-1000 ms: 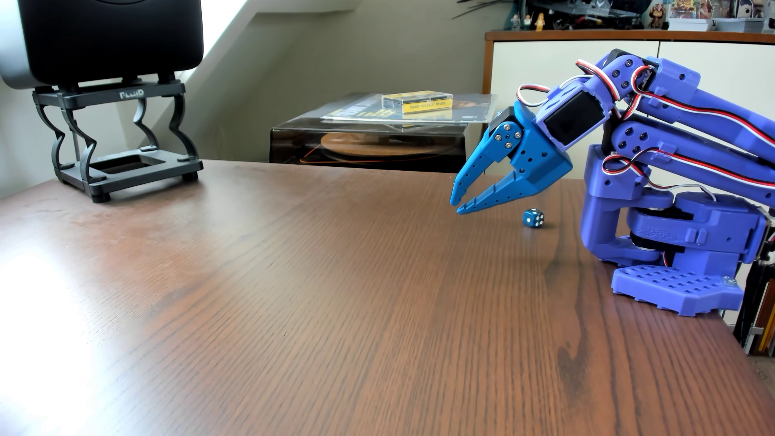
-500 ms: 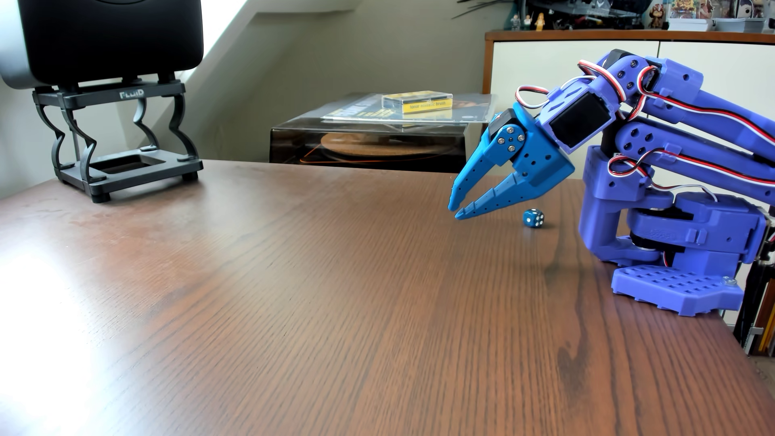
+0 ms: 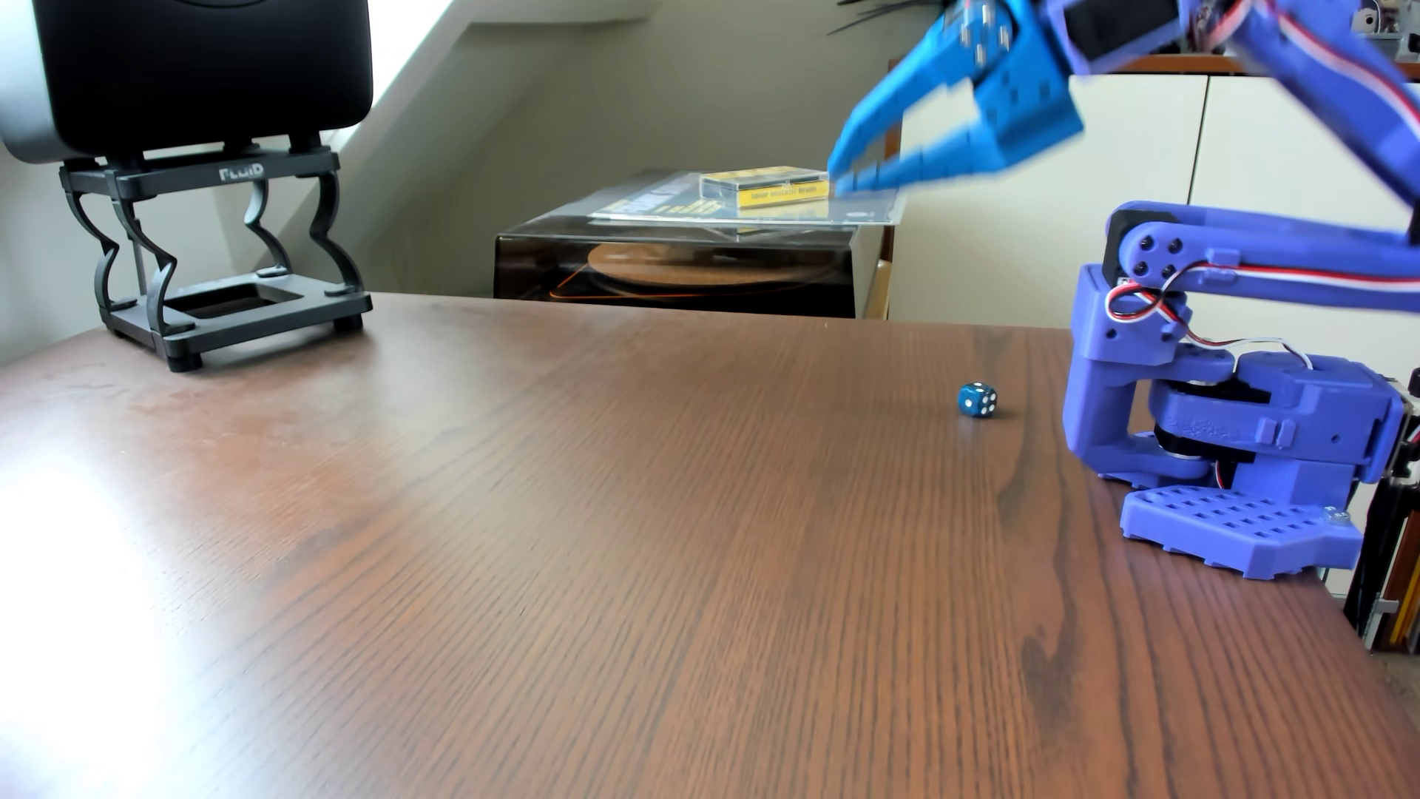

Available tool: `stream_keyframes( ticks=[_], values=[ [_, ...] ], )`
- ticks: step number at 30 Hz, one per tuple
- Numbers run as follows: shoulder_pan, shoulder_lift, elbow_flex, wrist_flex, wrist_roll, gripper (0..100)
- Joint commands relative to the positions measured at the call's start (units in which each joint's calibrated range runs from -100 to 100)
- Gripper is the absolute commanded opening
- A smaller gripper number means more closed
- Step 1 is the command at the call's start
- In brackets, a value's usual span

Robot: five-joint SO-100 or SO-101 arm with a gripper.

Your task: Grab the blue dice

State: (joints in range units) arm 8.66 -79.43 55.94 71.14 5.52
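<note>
Before me the brown wood-grain bench [image 3: 538,553] stretched wide, washed pale by glare at its left edge. At its far left corner stood a black stand [image 3: 215,261] marked FLUID, carrying a black speaker [image 3: 200,69]. Beyond the bench's far edge sat a turntable under a smoky clear cover [image 3: 676,269], with a flat sleeve [image 3: 661,207] on its lid and a small yellow case [image 3: 764,186] on top. White cabinet doors [image 3: 1076,192] stood behind, at right.

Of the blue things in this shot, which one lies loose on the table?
The blue dice: tiny, darker, white pips, lying alone on the wooden table. The gripper hangs in the air; the arm's base is fixed.
</note>
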Motion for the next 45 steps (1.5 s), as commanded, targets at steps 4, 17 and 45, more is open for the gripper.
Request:
stream_keyframes(
  ticks=[4,17,45],
  values=[
    [15.2,30.3,-6.3,0.6,3.5,3],
    [31.6,30.2,15.8,-8.3,15.3,3],
    [43.2,30.1,16.8,-8.1,26.3,21]
  ],
)
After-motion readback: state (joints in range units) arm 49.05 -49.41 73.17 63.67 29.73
